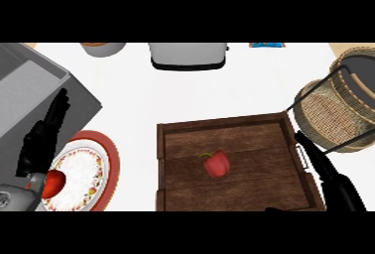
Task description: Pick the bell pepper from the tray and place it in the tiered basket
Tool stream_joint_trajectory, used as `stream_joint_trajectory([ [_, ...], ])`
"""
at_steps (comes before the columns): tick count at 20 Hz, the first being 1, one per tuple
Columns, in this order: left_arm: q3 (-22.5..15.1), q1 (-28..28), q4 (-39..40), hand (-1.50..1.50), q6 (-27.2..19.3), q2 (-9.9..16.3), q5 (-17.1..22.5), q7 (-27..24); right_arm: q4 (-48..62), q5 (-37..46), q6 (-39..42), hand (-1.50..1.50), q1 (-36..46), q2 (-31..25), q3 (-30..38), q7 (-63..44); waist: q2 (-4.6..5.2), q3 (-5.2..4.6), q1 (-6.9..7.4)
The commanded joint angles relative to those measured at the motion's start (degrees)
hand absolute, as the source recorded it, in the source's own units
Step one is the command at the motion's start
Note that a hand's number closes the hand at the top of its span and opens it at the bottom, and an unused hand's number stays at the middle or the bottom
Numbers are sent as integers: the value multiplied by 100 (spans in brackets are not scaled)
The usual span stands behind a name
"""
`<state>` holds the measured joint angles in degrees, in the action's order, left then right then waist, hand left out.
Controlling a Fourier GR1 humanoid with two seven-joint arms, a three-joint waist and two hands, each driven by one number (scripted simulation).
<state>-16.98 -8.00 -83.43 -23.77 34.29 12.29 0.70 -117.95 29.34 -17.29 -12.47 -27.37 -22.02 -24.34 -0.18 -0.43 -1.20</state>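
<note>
The red bell pepper (216, 164) lies in the wooden tray (170, 163), well left of the right hand (331, 176), whose fingers (306, 144) are straight, just below the tiered basket (338, 106). The left hand (42, 139) rests open beside a patterned plate (88, 173) on the white desk (190, 94).

A round white plate with an orange-red rim and flowered border (93, 171) lies on the white counter (190, 94), with a red item (53, 183) on it; behind stand a white toaster (188, 54), a pale cup (102, 48) and a grey open-topped box
</note>
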Motion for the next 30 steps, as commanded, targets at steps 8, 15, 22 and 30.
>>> stream_joint_trajectory([
  [8,82,-47,69,0,267,-113,-83,-102,-609,1253,2304,-150,2404,957,-975,-4427,17,26,246],
  [15,171,-342,612,0,260,-399,-258,-193,489,1133,2830,-150,2992,1987,-1037,-5072,36,30,144],
  [22,354,-149,344,0,520,-318,-192,-100,1056,1457,3121,-150,2945,2246,-1004,-4977,20,37,141],
  [30,345,-24,-21,0,348,-498,-552,184,1137,2285,3133,-150,2473,2624,-1561,-4934,9,40,124],
])
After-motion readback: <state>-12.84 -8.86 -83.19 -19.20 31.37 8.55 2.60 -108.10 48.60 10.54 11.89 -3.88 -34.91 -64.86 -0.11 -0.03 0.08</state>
